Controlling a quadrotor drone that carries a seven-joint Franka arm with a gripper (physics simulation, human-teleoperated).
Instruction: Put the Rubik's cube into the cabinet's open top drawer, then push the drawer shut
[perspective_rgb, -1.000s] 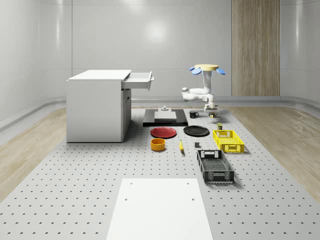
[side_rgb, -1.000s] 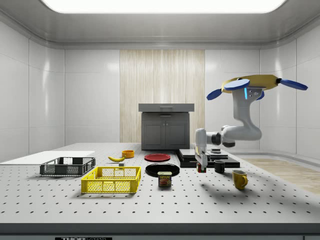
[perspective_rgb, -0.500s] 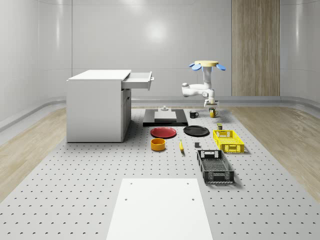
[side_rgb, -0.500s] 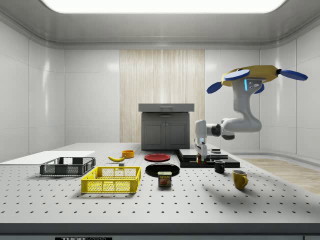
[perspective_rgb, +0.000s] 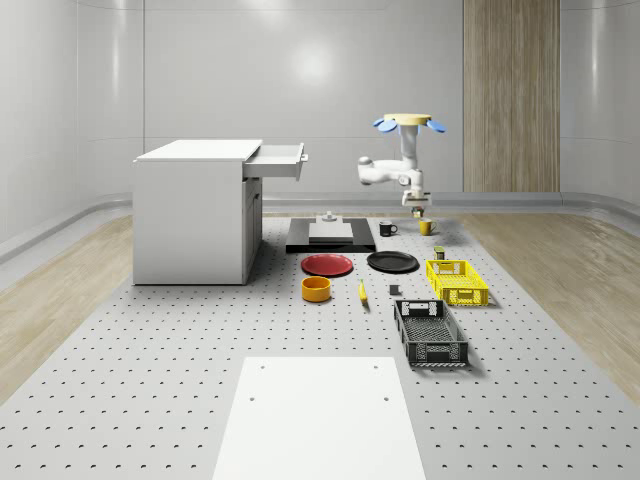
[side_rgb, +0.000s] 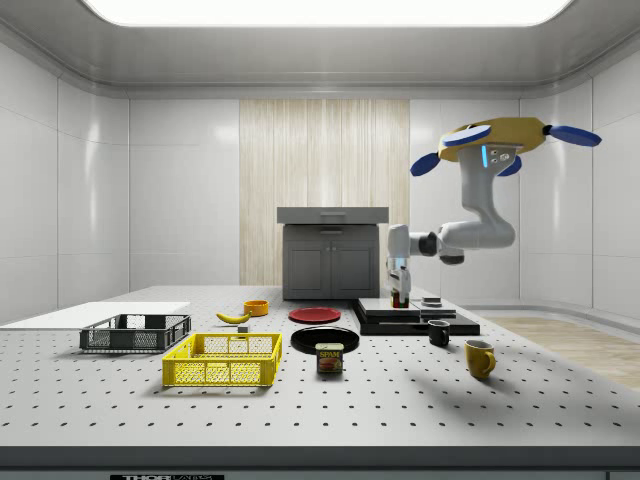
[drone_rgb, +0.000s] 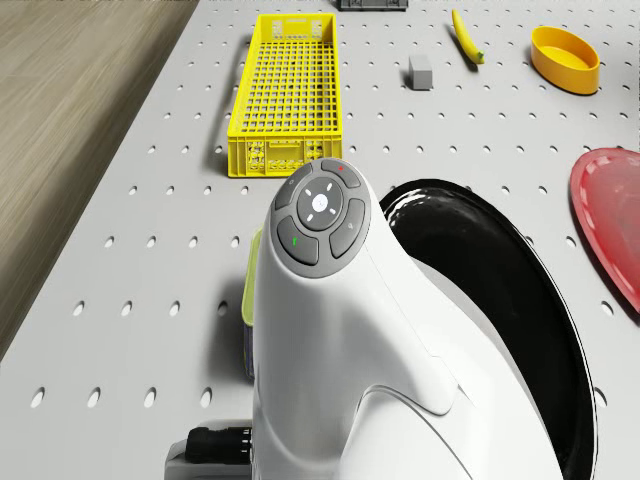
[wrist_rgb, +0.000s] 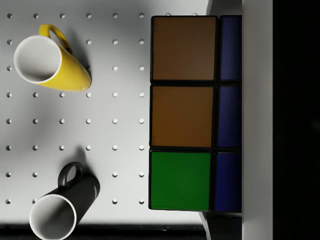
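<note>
The tool (side_rgb: 397, 297) grips the brown, green and blue Rubik's cube (wrist_rgb: 195, 115) high over the bench (perspective_rgb: 150, 380), w/ the drone (perspective_rgb: 405, 122) hovering above; the white cabinet's open top drawer (perspective_rgb: 280, 160) lies well off toward the whole-scene view's left.

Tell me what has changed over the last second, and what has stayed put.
The drone has climbed above the table's far end, lifting the gripper, shut on the Rubik's cube, well off the table. In the whole-scene view the arm has shifted left, toward the cabinet. The drawer stays open; the mugs, crates and plates have not moved.
</note>
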